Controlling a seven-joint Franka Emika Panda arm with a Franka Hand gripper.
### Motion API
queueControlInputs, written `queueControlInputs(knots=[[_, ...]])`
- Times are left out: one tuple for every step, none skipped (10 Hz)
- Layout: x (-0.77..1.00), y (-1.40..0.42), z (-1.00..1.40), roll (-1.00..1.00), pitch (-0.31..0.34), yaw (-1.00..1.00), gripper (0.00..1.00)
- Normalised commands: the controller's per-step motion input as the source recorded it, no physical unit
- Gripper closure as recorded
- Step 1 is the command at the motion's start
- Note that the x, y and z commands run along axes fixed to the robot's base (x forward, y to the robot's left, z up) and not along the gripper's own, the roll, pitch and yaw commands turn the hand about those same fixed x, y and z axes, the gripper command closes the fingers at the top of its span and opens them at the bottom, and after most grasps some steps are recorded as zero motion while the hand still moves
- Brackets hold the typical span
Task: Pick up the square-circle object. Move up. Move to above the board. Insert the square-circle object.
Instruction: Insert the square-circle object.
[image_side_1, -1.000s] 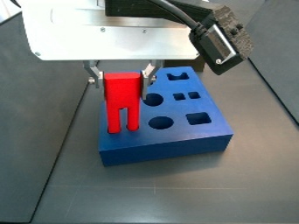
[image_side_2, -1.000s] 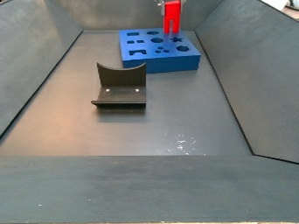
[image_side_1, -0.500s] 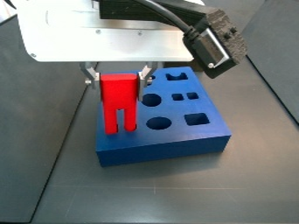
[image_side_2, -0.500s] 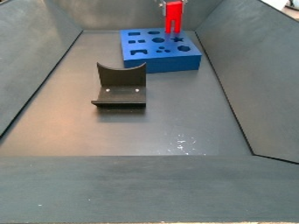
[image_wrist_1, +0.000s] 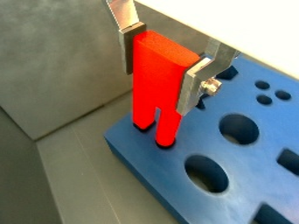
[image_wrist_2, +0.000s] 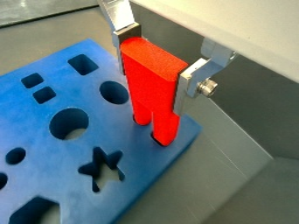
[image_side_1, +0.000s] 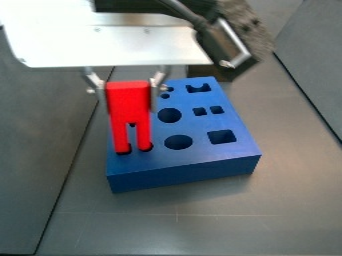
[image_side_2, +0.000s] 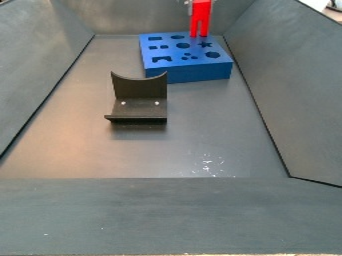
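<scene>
So the gripper (image_wrist_1: 163, 59) is sitting right over one edge of the board (image_side_1: 201, 150), its two silver fingers (image_wrist_2: 117, 16) pinching the upper solid part of the square-circle object (image_wrist_2: 152, 83) from both sides. The red piece hangs upright, and in both wrist views its two prongs are down at the blue top right by the board's edge, tips looking like they're in or at the holes there, though I can't tell how deep. The rest of the board's cut-outs, circles, squares and a star shape (image_wrist_2: 103, 166), are all open. Out on the grey floor (image_side_2: 174, 165), well apart from the board, there's a dark curved holder (image_side_2: 136, 98) just sitting by itself.
</scene>
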Motion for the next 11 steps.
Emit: queueControlInputs(knots=[[-0.16,-0.27,-0.46,0.41,-0.151,0.0,1.0],[-0.14,-0.24,-0.45,0.43,-0.147,0.0,1.0],[0.0,-0.17,-0.43,0.38,-0.096,0.0,1.0],[0.1,0.02,0.0,0.05,0.0,0.0,1.0],[0.15,0.36,0.15,-0.09,0.011,0.03,1.0],[0.16,0.23,0.08,-0.06,0.026,0.0,1.0],[0.06,0.0,0.0,0.0,0.007,0.0,1.0],[0.0,0.0,0.0,0.03,0.0,0.0,1.0],[-0.01,-0.15,-0.04,0.12,0.0,0.0,1.0],[0.0,-0.11,0.0,0.08,0.0,0.0,1.0],[0.0,-0.01,0.0,0.03,0.0,0.0,1.0]])
